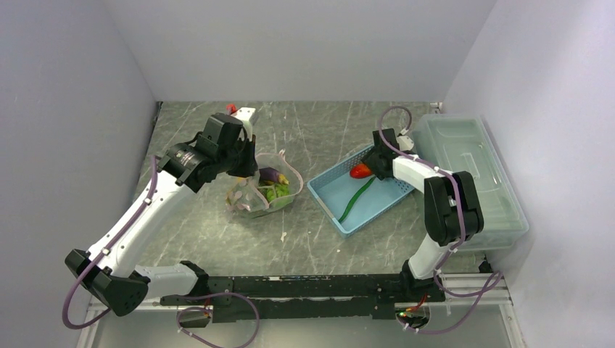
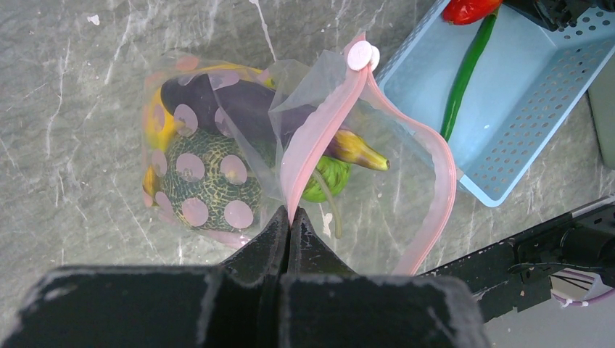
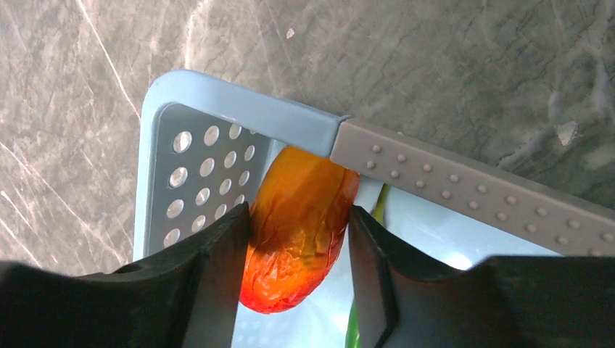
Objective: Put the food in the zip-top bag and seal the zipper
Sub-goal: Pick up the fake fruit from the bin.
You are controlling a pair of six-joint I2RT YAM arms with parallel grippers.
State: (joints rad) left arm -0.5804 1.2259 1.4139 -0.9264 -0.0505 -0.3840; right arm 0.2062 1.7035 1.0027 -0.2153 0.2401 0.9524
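Note:
The zip-top bag [image 1: 261, 190] lies on the table with its mouth gaping. Inside it are a netted melon [image 2: 210, 181], a dark eggplant [image 2: 232, 101], a banana [image 2: 357, 149] and a green vegetable [image 2: 332, 178]. My left gripper [image 2: 290, 217] is shut on the pink zipper [image 2: 319, 138] and holds one lip up. In the blue basket [image 1: 377, 210] lie a long green pod [image 1: 357, 199] and an orange-red toy food [image 3: 301, 225]. My right gripper [image 3: 301, 239] reaches into the basket's far corner, and both fingers press that orange-red piece from either side.
A large clear lidded box [image 1: 471, 174] stands at the right, beyond my right arm. The basket's perforated wall [image 3: 196, 181] and grey studded rim [image 3: 464, 188] sit close around my right fingers. A small white scrap [image 1: 283, 236] lies on the table near the bag.

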